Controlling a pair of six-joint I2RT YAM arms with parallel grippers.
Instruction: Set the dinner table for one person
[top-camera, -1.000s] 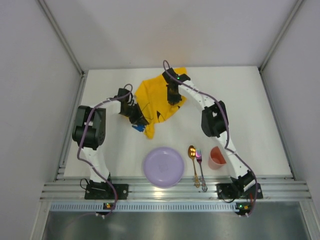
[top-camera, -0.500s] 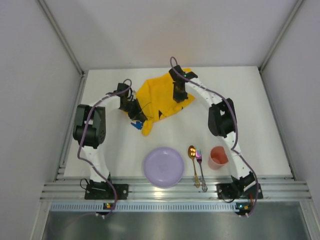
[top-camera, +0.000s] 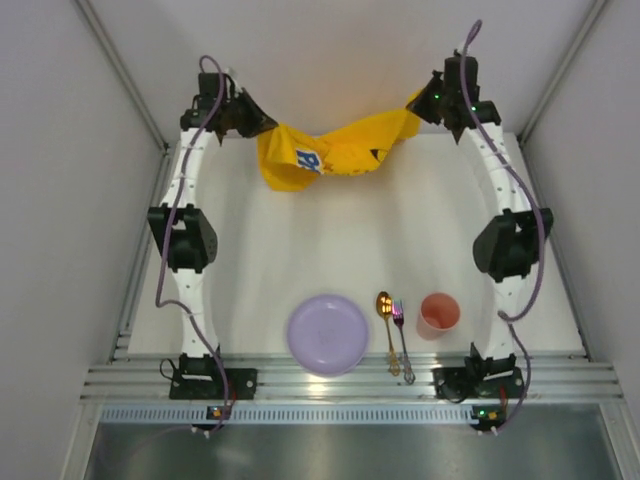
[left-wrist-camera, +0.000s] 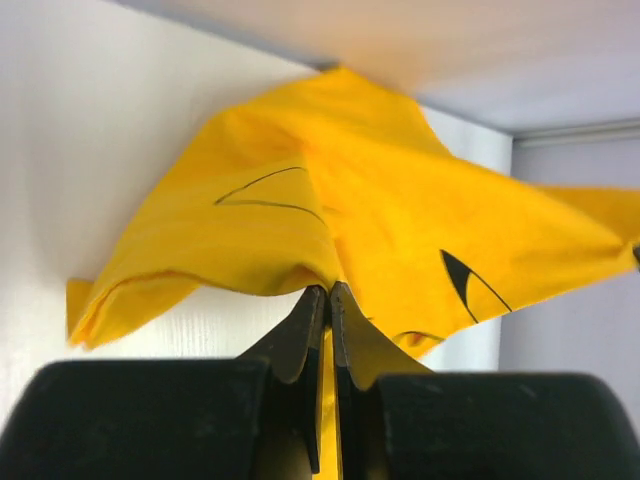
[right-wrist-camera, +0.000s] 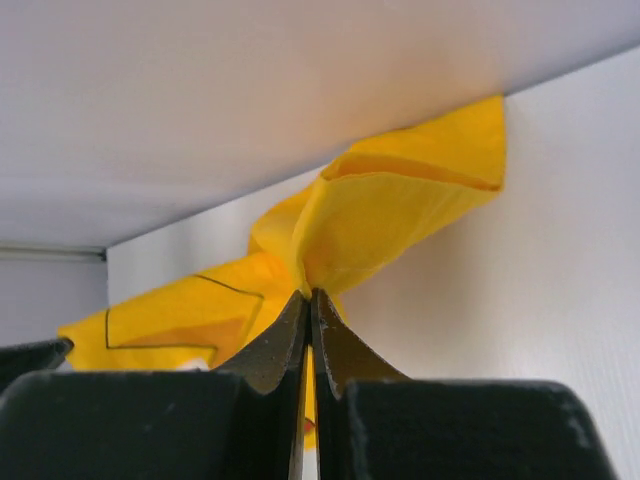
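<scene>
Fingers (left-wrist-camera: 300, 335) on mat (left-wrist-camera: 400, 220), dinner table (top-camera: 400, 230) below

text: none legible | yellow cloth (top-camera: 350, 150): blue print, unreadable

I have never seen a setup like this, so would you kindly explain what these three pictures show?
Two robot arms are bolted at the near edge of a white table. The wide picture comes from a fixed camera above them; the two close-ups come from wrist cameras, looking past the black jaws. The left arm and right arm each have jaws shut on an end of a yellow cloth, stretched between them at the far side. Nearer lie a purple plate, a spoon, a fork and a pink cup.
</scene>
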